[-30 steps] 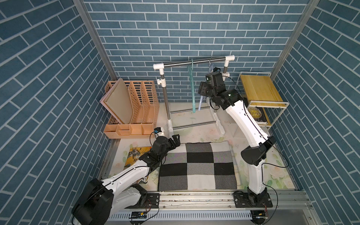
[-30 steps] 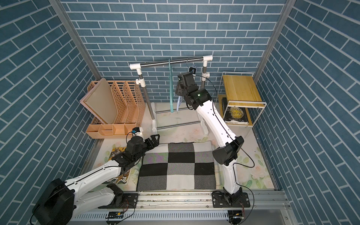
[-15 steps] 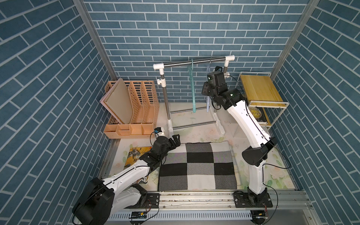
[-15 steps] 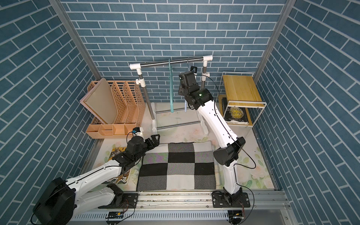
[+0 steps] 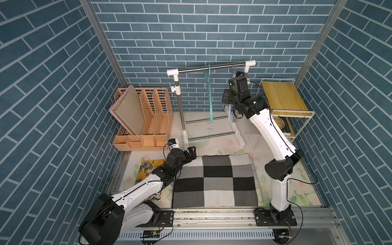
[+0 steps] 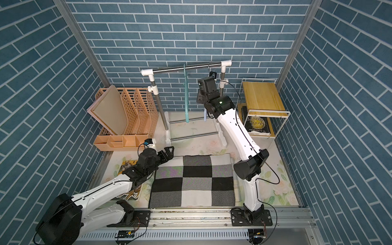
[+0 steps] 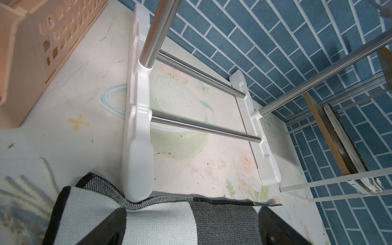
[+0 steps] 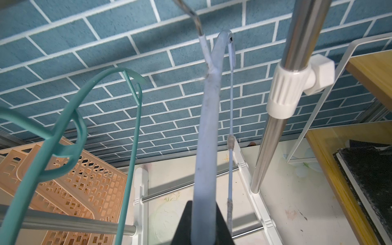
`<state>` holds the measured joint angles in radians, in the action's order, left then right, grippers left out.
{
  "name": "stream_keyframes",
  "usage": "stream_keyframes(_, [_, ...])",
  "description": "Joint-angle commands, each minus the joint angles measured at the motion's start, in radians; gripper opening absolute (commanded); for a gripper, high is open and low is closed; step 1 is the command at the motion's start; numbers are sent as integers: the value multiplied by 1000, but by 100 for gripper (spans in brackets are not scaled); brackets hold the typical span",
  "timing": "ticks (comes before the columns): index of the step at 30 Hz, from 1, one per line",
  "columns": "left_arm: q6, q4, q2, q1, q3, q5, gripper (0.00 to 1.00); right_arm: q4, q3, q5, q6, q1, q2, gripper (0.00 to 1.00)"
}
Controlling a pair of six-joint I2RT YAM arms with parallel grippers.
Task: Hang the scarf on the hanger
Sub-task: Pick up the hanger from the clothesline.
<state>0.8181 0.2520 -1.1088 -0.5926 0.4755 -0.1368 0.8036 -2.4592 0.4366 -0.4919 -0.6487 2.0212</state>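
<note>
Fingers (image 8: 183,224) of right gripper (image 8: 203,224): pinching the flat arm of the pale hanger (image 8: 207,127), one dark pad on each side, no gap visible in the right wrist view. Wire hook of that hanger reaching up to the steel rail (image 5: 212,68) of the clothes rack; hooked over or lifted clear, cannot tell. In both top views, gripper hidden under its own wrist, raised high at the rack's right end, only the hanger's lower tip showing below.

Fingers (image 7: 106,227) of left gripper (image 7: 191,209): spread wide, gripping nothing. Low over the far left corner of the scarf (image 7: 159,222), pointing toward the rack's white foot (image 7: 137,169). Touching the cloth or hovering, cannot tell.

In both top views, scarf (image 5: 214,178) lying flat on the floral table mat (image 5: 212,144), black, grey and white checks, in front of the rack, between the two arm bases. Far edge against the rack's near left foot, slightly rucked there. Not yet on a hanger.

Teal hanger (image 5: 209,95): hanging from the rail, left of the pale one, apart from it.

Elsewhere: orange file organiser (image 5: 146,118) left of the rack, beige board leaning in it; wood-topped wire shelf (image 5: 282,95) right of the rack, book (image 5: 281,125) on its lower level; picture booklet (image 5: 148,169) partly under the left arm.
</note>
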Motion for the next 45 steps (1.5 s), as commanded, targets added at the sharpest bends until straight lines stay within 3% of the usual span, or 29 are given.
stream_keyframes(1, [-16, -11, 23, -5, -6, -13, 99, -30, 7, -16, 47, 1, -61, 0])
stream_keyframes(10, [-15, -26, 44, -6, -9, -19, 100, -106, 34, -83, 146, -1, -123, 0])
stream_keyframes(21, [-16, -57, 59, -6, 16, -18, 100, -148, 147, -130, 160, -2, -240, 0])
stream_keyframes(29, [-16, -112, 120, -8, 31, -2, 100, -251, 586, -144, 129, -5, -537, 0])
stream_keyframes(37, [-6, -173, 192, -38, 62, 6, 100, -331, 923, -219, 117, -6, -821, 0])
stream_keyframes(41, [18, -203, 233, -113, 84, -8, 100, -346, 1127, -238, 89, -21, -973, 0])
stream_keyframes(45, [48, -282, 263, -257, 133, -142, 99, -368, 1353, -187, 49, -43, -1138, 0])
